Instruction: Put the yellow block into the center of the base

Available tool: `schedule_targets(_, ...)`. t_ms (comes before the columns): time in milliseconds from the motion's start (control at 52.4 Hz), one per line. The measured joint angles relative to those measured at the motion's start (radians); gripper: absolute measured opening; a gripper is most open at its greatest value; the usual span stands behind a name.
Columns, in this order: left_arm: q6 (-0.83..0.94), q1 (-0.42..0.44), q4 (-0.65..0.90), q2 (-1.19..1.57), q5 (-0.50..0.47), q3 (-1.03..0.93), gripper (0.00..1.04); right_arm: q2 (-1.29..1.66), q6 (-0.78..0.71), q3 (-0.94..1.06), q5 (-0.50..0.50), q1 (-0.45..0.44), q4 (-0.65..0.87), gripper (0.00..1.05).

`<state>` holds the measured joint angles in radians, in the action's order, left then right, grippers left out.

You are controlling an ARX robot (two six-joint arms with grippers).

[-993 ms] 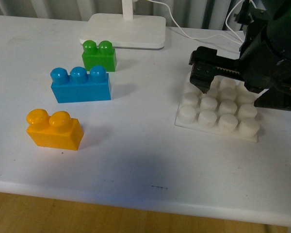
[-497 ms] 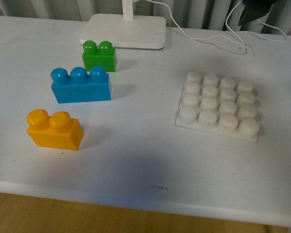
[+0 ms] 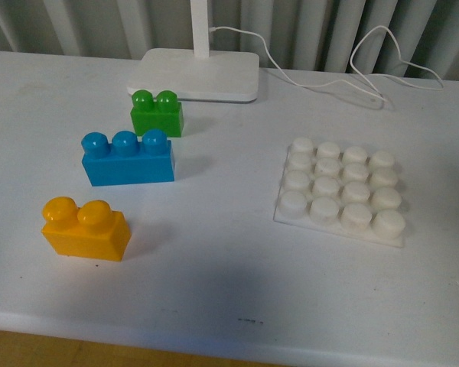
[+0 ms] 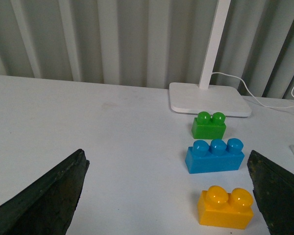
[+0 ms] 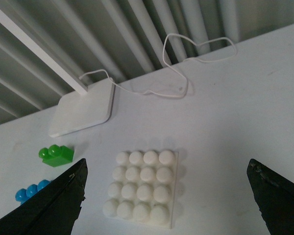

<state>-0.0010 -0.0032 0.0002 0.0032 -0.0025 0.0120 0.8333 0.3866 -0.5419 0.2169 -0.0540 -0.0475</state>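
Jaws on my left gripper (image 4: 166,157) gape wide, holding nothing, touching nothing. Yellow block (image 3: 86,229) sits at the near left of the table, untouched, with the blue brick (image 3: 128,158) behind it and the green brick (image 3: 157,113) further back. Base (image 3: 339,193) lies well apart to the right. My right gripper (image 5: 167,167) is spread wide too, empty. A second ago that arm hung over the base; now it's out of the front view.

The worktop (image 3: 229,153) is softly and evenly lit; a broad dim shadow is cast across its near part. Mild softness is seen throughout.
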Motion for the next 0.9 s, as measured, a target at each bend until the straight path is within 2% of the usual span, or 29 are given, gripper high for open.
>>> schedule_targets(38,0.0,0.0,0.0,0.0,0.0,0.0,0.98,-0.014,-0.013,0.007,-0.01,0.0,0.019,0.95)
schedule_targets(76,0.0,0.0,0.0,0.0,0.0,0.0,0.98,-0.033,-0.101,0.072,-0.123,0.028,0.189,0.87)
schedule_targets(115,0.0,0.0,0.0,0.0,0.0,0.0,0.98,-0.043,-0.179,0.135,-0.182,0.043,0.317,0.8)
schedule_targets(210,0.0,0.0,0.0,0.0,0.0,0.0,0.98,-0.08,-0.294,0.232,-0.213,0.05,0.468,0.64)
schedule_targets(420,0.0,0.0,0.0,0.0,0.0,0.0,0.98,-0.165,-0.367,0.331,-0.217,0.05,0.496,0.3)
schedule_targets(554,0.0,0.0,0.0,0.0,0.0,0.0,0.98,-0.233,-0.379,0.39,-0.217,0.051,0.491,0.01)
schedule_targets(898,0.0,0.0,0.0,0.0,0.0,0.0,0.98,-0.411,-0.383,0.481,-0.217,0.051,0.405,0.01)
